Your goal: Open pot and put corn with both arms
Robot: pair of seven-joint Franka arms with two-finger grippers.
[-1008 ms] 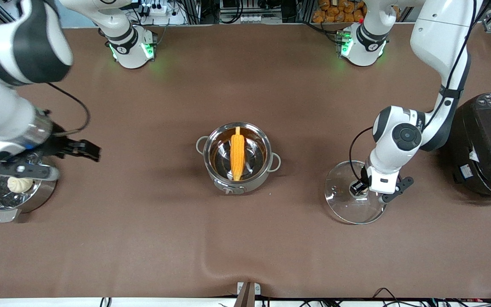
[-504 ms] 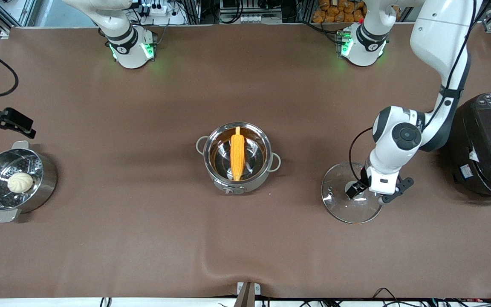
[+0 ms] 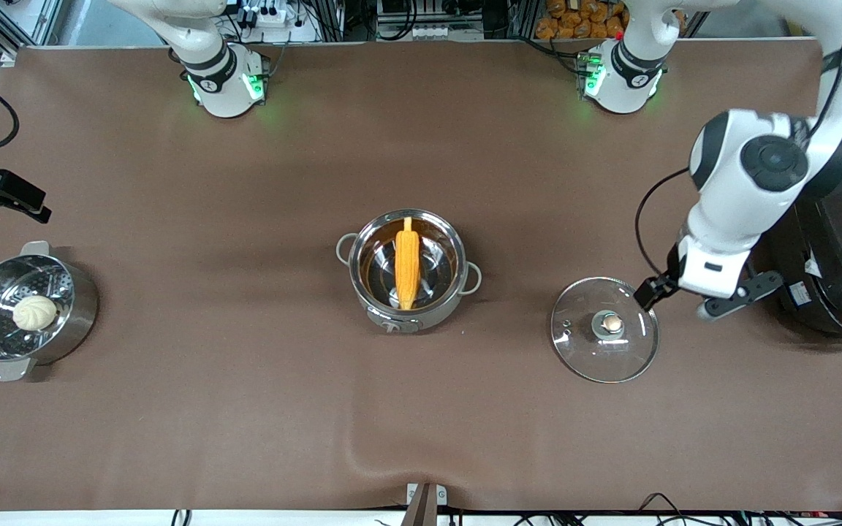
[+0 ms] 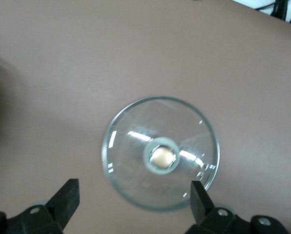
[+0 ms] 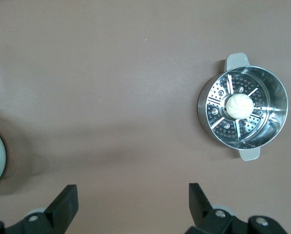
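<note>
The steel pot (image 3: 406,270) stood uncovered in the middle of the brown surface (image 3: 245,409), and the corn cob (image 3: 407,267) lay inside it, its length running toward and away from the front camera and its pale stub at the end toward the robots' bases. The pot's glass lid (image 3: 604,329) lay flat on the surface, well apart from the pot toward the left arm's end, its copper-coloured knob (image 3: 612,322) facing up.

The left gripper (image 3: 684,296) hung in the air above the surface between the lid's rim and the big black rice cooker (image 3: 841,248). Its fingers (image 4: 67,197) were spread wide and held nothing; in the left wrist view the lid lay below and ahead of them, its near rim overlapped by the right-hand fingertip, with the knob much nearer that finger than the other.

The right gripper (image 3: 1,193) was up over the right arm's end of the surface, above the strip between the steamer pot (image 3: 23,310) and the table edge by the bases. Its fingers (image 5: 65,202) were also wide apart and empty. The steamer pot sat on the surface well ahead of those fingertips, off toward one finger's side, with a pale round bun (image 5: 239,106) resting on its perforated insert.
</note>
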